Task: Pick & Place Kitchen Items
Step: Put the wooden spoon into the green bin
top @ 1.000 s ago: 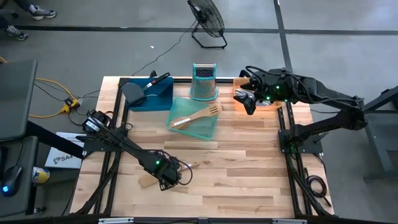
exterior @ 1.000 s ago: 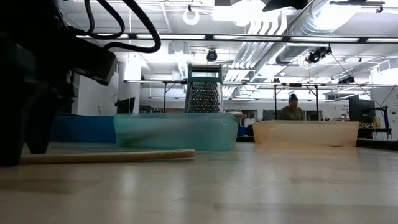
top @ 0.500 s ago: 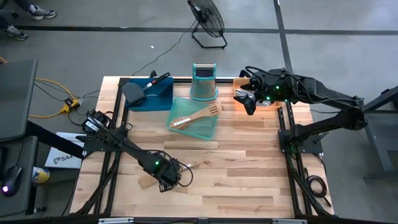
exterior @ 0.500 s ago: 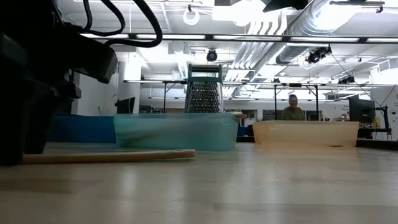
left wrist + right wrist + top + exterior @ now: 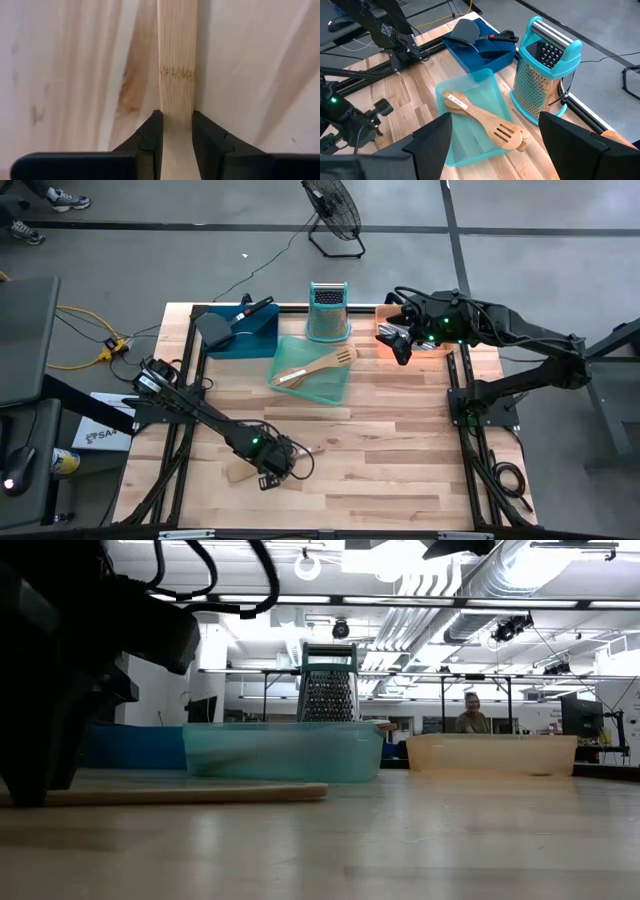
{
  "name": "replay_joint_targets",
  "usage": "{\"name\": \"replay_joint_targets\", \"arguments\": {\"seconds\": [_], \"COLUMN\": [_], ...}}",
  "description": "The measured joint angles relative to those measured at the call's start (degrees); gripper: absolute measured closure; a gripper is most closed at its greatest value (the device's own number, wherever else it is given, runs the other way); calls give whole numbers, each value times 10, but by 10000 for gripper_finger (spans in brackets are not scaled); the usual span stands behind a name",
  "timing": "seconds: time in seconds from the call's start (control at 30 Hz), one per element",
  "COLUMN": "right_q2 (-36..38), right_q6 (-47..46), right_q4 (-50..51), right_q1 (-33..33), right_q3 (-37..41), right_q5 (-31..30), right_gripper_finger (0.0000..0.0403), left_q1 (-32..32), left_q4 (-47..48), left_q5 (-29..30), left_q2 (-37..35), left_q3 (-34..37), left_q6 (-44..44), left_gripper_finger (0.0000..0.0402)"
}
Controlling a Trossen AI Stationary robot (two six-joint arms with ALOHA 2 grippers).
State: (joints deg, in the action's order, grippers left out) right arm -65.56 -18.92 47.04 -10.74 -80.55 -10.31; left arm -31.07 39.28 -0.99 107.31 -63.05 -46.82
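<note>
Down in the lower left of the high view, a pale wooden utensil [image 5: 262, 463] lies flat on the table [image 5: 400, 450], and the left gripper [image 5: 272, 472] sits right on it. The left wrist view shows its two dark fingers [image 5: 150, 134] pressed against either side of the wooden handle (which runs straight out from between them), pinching it. In the upper middle, a wooden slotted spatula [image 5: 318, 366] rests inside the green tray [image 5: 335, 389]. A black spatula [image 5: 218, 328] lies in the blue tray [image 5: 262, 330] at upper left, and the grater [image 5: 327, 311] stands upright between the trays. The right gripper [image 5: 398, 340] hangs over the orange tray [image 5: 383, 310] at upper right, fingers spread wide, holding nothing.
</note>
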Motion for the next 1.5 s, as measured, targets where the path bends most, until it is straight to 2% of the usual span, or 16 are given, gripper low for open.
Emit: {"name": "replay_joint_targets", "arguments": {"seconds": [0.3,1.03,1.17,1.5], "right_q2": [0,0,0,0], "right_q6": [8,8,8,-10], "right_q4": [18,38,39,38], "right_q1": [0,0,0,0], "right_q3": [0,0,0,0], "right_q5": [0,0,0,0], "right_gripper_finger": [112,112,112,112], "left_q1": [0,-1,-1,37], "left_q4": [-8,2,2,-7], "left_q5": [-11,7,35,169], "left_q2": [-5,-116,-144,-181], "left_q3": [1,3,3,2], "left_q6": [5,0,-10,-17], "left_gripper_finger": [329,332,332,332]}}
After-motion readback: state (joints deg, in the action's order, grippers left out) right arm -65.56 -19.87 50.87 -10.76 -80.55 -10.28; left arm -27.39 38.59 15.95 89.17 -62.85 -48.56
